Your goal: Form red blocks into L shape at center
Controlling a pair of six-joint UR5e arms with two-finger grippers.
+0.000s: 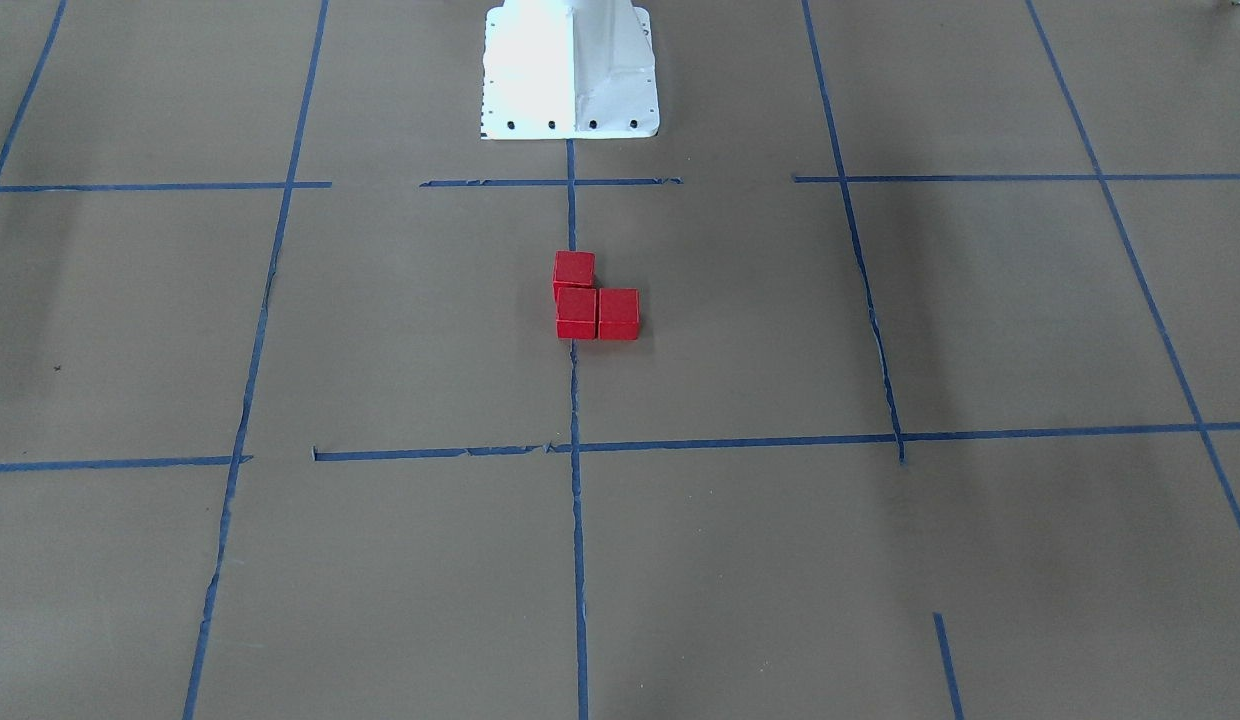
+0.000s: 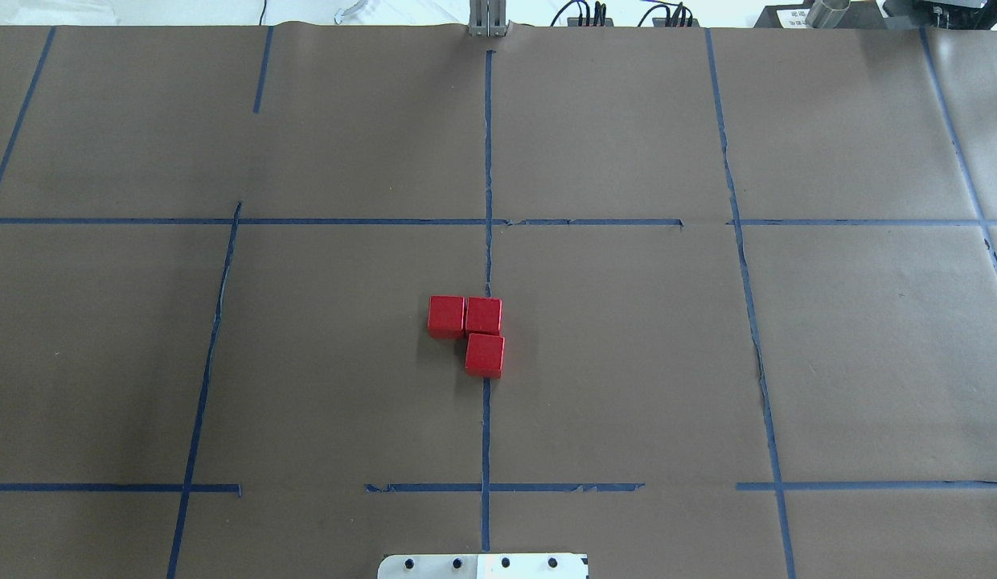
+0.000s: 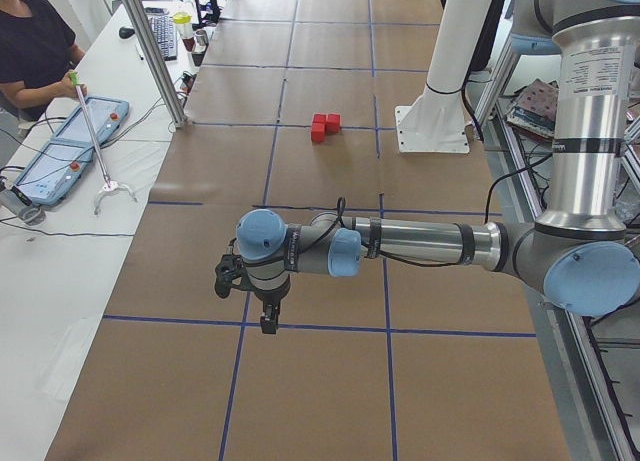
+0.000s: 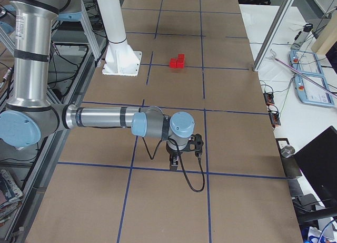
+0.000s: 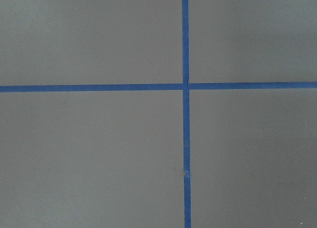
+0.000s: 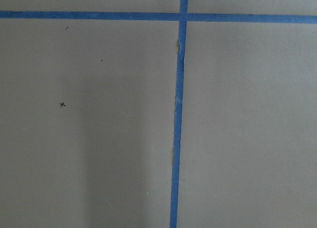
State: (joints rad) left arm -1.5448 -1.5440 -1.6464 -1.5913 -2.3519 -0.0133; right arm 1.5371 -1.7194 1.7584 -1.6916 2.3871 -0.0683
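The three red blocks [image 2: 483,315] lie touching in an L inside the center [image 2: 611,354] cell of the brown paper. The corner block [image 2: 483,315] sits on the blue tape line [image 2: 486,418] that runs through that cell. From it one leg points to the robot's left, ending in the left block [image 2: 446,316]. The other leg points toward the robot's white base plate [image 2: 482,565], ending in the near block [image 2: 485,355]. Both legs are two blocks long, so neither axis is the longer, and the faces line up squarely with the tape grid. The left gripper [image 3: 268,321] hangs fingers-down over a tape line, well apart from the blocks toward the table's left end. The right gripper [image 4: 174,163] hangs likewise, well apart toward the right end. Neither touches a block. Both show only in the side views, so I cannot tell how wide their fingers stand. The wrist cameras show only paper and crossing tape. A person [image 3: 30,41] sits at the white side table on the far side.
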